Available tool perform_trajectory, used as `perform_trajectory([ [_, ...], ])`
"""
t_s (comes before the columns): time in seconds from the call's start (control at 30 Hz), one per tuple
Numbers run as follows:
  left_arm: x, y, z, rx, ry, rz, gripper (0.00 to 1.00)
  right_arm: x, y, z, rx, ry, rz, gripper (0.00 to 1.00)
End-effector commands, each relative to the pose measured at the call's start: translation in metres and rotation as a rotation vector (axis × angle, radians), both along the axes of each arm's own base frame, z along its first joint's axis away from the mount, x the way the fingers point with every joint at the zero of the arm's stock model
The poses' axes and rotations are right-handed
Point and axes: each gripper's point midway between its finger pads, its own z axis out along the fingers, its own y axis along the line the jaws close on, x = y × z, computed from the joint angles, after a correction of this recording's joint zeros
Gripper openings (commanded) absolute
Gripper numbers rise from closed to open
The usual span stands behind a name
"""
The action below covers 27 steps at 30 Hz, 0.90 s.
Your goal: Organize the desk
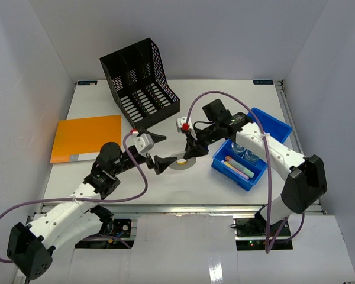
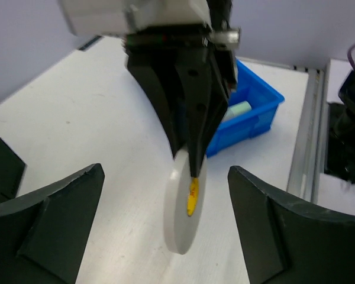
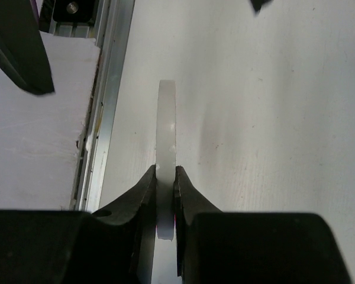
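no words or numbers clear enough to read, tiny blue strip (image 1: 262,81) on the desk (image 1: 94,103) at 1 o'clock, print too small

Matt white disc (image 2: 178,213), smooth blue plastic bin (image 1: 229,176), matt desk (image 1: 97,105).

Thin white disc with a yellow centre (image 2: 182,207) held upright over the white bench (image 2: 83,118)
The right gripper (image 2: 192,168) pinches its top edge with black fingers; the left gripper (image 2: 165,177) stands spread wide on either side, touching nothing; a blue plastic bin (image 2: 257,112) sits to the right.
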Motion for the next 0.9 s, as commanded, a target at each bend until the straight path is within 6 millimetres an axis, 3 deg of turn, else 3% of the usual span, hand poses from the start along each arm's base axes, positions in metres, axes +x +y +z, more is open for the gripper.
perform_trajectory([
  [0.0,0.012,0.025,0.047,-0.146,-0.033,0.181,0.98,0.038,-0.033,0.017,0.039,-0.050,-0.164,0.08],
  [0.07,0.014,0.037,0.051,-0.156,-0.016,0.248,0.98,0.073,-0.065,0.026,0.061,-0.044,-0.314,0.08],
  [0.13,0.016,0.048,0.035,-0.110,0.046,0.309,0.98,0.106,-0.099,0.037,0.083,-0.066,-0.460,0.08],
  [0.3,0.015,0.074,0.003,0.011,0.127,0.429,0.98,0.190,-0.229,0.064,0.055,-0.272,-0.898,0.08],
  [0.4,0.014,0.083,0.000,0.024,0.130,0.465,0.98,0.215,-0.285,0.071,-0.009,-0.388,-1.064,0.08],
  [0.53,0.013,0.087,0.004,0.014,0.121,0.481,0.98,0.230,-0.321,0.059,-0.148,-0.487,-1.161,0.08],
  [0.87,0.015,0.088,-0.003,0.036,0.139,0.491,0.98,0.251,-0.349,0.004,-0.274,-0.451,-1.175,0.15],
])
